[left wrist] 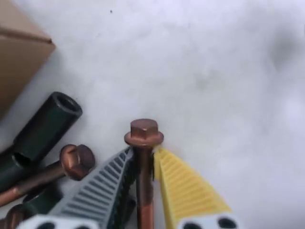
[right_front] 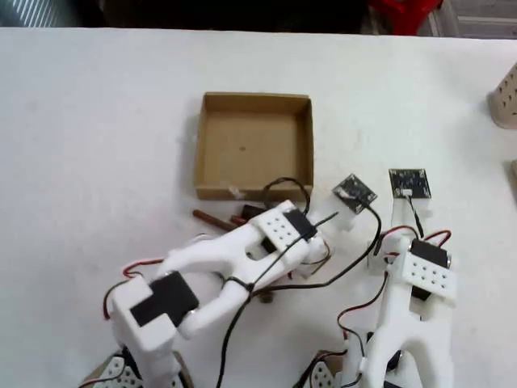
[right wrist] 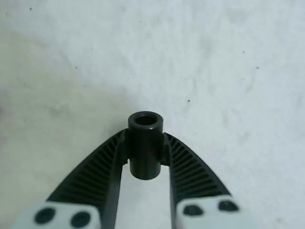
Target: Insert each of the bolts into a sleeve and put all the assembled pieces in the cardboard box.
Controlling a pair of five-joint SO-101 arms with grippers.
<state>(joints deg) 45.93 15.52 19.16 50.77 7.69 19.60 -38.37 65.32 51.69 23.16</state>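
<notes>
While the left gripper (left wrist: 143, 153) is being shown clamped down, a copper-coloured metal bolt with a hexagonal flanged head (left wrist: 144, 132) is being pinched by its shank between a grey ribbed finger (left wrist: 102, 183) and a yellow one (left wrist: 183, 188), the head poking out past the tips. Over on the right gripper (right wrist: 144, 139), a short black cylindrical sleeve (right wrist: 144, 160) is being squeezed between two black ribbed fingers (right wrist: 102, 174) that are parted only by the sleeve's width, its open bore pointing out beyond them.

Just beside the held bolt, a second copper bolt (left wrist: 76, 161) and a dark tubular sleeve (left wrist: 47, 125) are being left lying on the white tabletop (left wrist: 214, 62), near a corner of the brown cardboard box (left wrist: 16, 57). From above, that shallow open box (right_front: 242, 149) is being approached closely by the left arm (right_front: 234, 250), while the right arm (right_front: 420, 279) is being held well off to its side.
</notes>
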